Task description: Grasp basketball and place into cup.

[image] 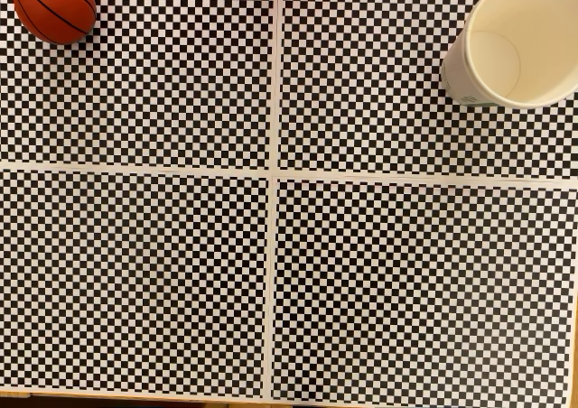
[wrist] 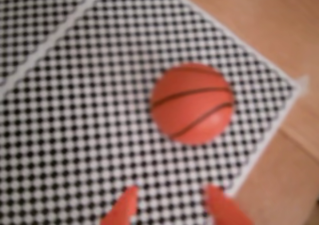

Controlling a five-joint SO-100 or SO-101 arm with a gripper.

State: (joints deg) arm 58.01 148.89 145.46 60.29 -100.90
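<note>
Wrist view, blurred: gripper (wrist: pixel 172 205) hung above checkered mat (wrist: pixel 75 110), two orange fingers (wrist: pixel 122 210) parted with a clear gap, holding nothing. Ball (wrist: pixel 192 103) lay on mat just ahead of fingertips, apart from them, near mat's edge beside bare wood table (wrist: pixel 279 26). Fixed view: ball (image: pixel 54 6) sat in top-left corner; cup (image: pixel 519 42) stood well apart at top right, mouth open, pale inside.

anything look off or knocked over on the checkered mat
Nothing stands out. The cup stands upright and empty at the fixed view's top right, the basketball rests intact at the top left, and the gripper hangs open short of the ball in the wrist view.
</note>
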